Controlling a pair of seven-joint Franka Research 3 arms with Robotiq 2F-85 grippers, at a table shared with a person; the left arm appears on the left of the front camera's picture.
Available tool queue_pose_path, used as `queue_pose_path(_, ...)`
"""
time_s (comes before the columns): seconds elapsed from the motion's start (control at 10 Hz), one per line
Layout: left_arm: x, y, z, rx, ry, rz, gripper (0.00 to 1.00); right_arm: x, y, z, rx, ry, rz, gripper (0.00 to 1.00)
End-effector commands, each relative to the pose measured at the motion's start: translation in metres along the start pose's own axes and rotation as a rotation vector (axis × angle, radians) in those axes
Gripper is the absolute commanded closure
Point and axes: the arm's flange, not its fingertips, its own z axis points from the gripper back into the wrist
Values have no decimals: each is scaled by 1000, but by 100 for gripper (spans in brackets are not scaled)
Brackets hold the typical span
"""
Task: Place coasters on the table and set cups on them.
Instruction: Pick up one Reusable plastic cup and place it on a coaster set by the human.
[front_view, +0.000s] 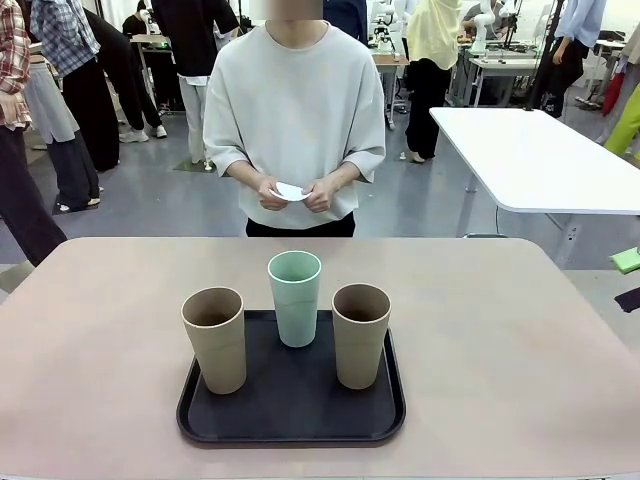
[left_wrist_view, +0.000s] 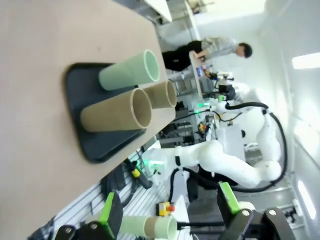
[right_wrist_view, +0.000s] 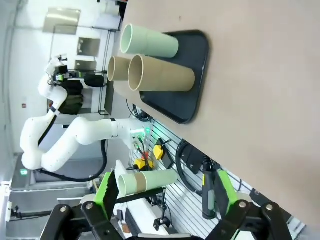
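Front view: three cups stand upright on a black tray (front_view: 290, 415) near the robot's side of the beige-pink table (front_view: 500, 330) — mint-green cup (front_view: 295, 298) at the tray's far middle, left tan cup (front_view: 215, 338) and right tan cup (front_view: 360, 333) nearer the robot, all three apart from one another. Beyond the table's far edge a person (front_view: 295, 110) in a pale top holds the white coasters (front_view: 291, 191) betw. the person's right hand (front_view: 270, 194) and the person's left hand (front_view: 320, 196), off the table; how many sheets can't be told. Left wrist view: left claw (left_wrist_view: 170, 207) spread wide, green pads well apart, gripping nothing, w/ tray & cups farther off on the table. Right wrist view: right claw (right_wrist_view: 167, 195) likewise wide open and empty — tray & cups lie sideways beyond it.
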Motion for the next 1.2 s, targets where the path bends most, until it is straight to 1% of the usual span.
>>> queue_pose_path(0.0,-7,3,16,52,-14,12,0,2,-6,15,26,-24,5,0)
queue_pose_path(0.1,-15,4,28,50,-30,32,0,-6,-10,21,46,-42,-6,0)
queue_pose_path(0.2,-10,9,22,41,-28,31,0,-5,-15,32,52,-49,-1,0)
queue_pose_path(0.3,-9,6,15,40,-27,31,0,-9,-19,38,57,-63,-11,0)
queue_pose_path(0.4,-16,-2,14,48,-26,31,0,-16,-24,43,67,-83,-33,0)
queue_pose_path(0.5,-14,0,11,49,-23,23,0,-14,-27,49,68,-90,-30,0)
queue_pose_path(0.7,-17,-10,10,85,-16,38,0,-16,-25,42,65,-74,-11,0)
queue_pose_path(0.8,-9,0,13,62,-17,45,0,-21,-27,45,28,-76,-54,0)
queue_pose_path(1.1,-9,0,13,62,-17,45,0,-21,-27,45,28,-76,-54,0)
